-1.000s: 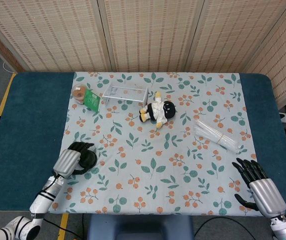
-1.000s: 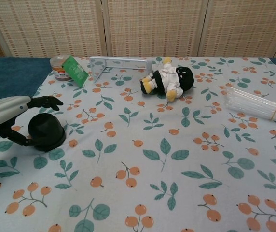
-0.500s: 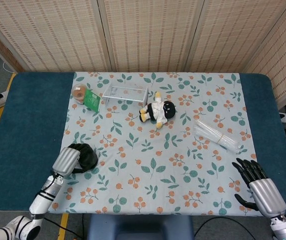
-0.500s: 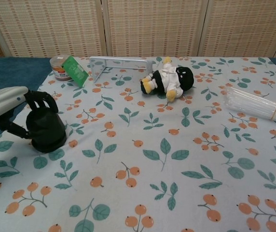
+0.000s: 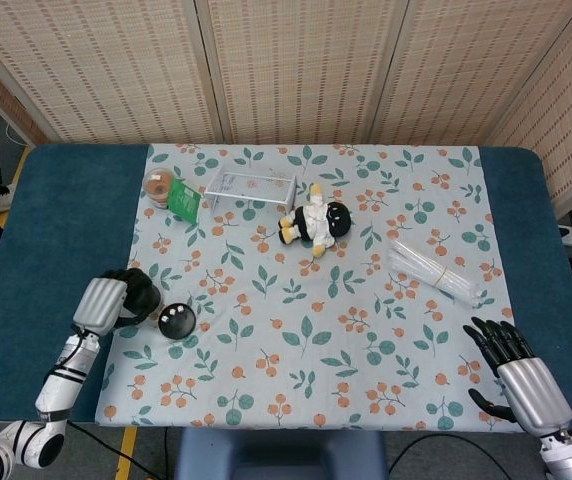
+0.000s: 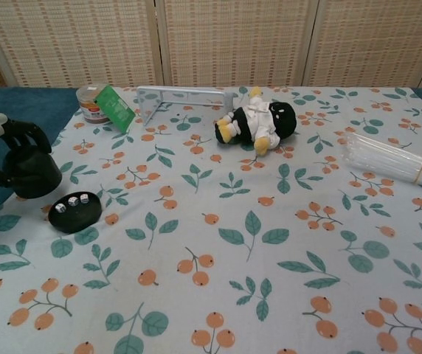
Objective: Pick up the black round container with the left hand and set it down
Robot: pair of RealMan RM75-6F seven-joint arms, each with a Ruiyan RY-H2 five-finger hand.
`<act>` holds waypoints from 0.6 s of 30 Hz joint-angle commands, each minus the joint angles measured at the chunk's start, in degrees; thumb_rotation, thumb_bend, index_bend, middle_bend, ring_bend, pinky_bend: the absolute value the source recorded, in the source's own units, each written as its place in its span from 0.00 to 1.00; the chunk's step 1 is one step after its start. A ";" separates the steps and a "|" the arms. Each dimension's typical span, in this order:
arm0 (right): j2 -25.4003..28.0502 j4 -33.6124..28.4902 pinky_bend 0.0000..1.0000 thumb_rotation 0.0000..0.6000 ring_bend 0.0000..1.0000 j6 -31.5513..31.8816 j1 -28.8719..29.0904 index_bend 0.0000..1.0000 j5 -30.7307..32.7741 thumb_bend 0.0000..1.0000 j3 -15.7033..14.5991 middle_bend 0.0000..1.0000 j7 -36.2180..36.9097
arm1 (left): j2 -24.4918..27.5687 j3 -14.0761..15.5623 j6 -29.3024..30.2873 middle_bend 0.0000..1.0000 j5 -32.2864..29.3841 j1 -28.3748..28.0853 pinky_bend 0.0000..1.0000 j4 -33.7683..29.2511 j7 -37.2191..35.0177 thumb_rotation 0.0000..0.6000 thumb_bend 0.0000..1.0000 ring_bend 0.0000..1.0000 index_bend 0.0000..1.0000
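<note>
— Where is the black round container [image 6: 32, 171] here?

— Grasped in the left hand [image 6: 10, 151], fingers wrapped over it, lifted off a black base [image 6: 74, 213] that lies on the floral cloth [image 6: 270, 243] just right of the hand. Small white dice [image 6: 71, 200] sit on that base.

— And the right hand [image 5: 518, 368]?

— Hovering over the table's near right corner, fingers spread, holding nothing. A plush doll [image 5: 315, 222] lies well beyond both hands.
</note>
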 commanded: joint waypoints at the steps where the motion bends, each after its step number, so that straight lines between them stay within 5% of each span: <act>1: -0.14 -0.03 0.00 1.00 0.00 -0.14 0.03 0.00 0.13 0.18 0.06 0.00 -0.33 | 0.22 0.82 -2.48 0.48 -0.82 -0.39 0.29 2.06 -2.63 1.00 0.47 0.41 0.45; 5: -0.11 -0.31 0.00 1.00 0.00 -0.67 0.10 0.00 0.30 0.18 -0.09 0.00 -0.76 | 0.35 1.97 -2.38 0.32 0.84 -0.76 0.24 3.05 -4.56 1.00 0.41 0.21 0.33; 9: -0.02 -0.40 0.00 1.00 0.00 -0.50 0.09 0.00 0.13 0.18 -0.11 0.00 -0.57 | 1.03 2.80 -3.77 0.05 1.12 -1.19 0.21 2.50 -5.46 1.00 0.35 0.02 0.02; 18: 0.56 -0.28 0.00 1.00 0.00 1.13 -0.41 0.00 -1.15 0.18 -0.47 0.00 0.81 | 2.80 2.87 1.37 0.00 2.82 -0.10 0.11 -1.72 -4.83 1.00 0.31 0.00 0.00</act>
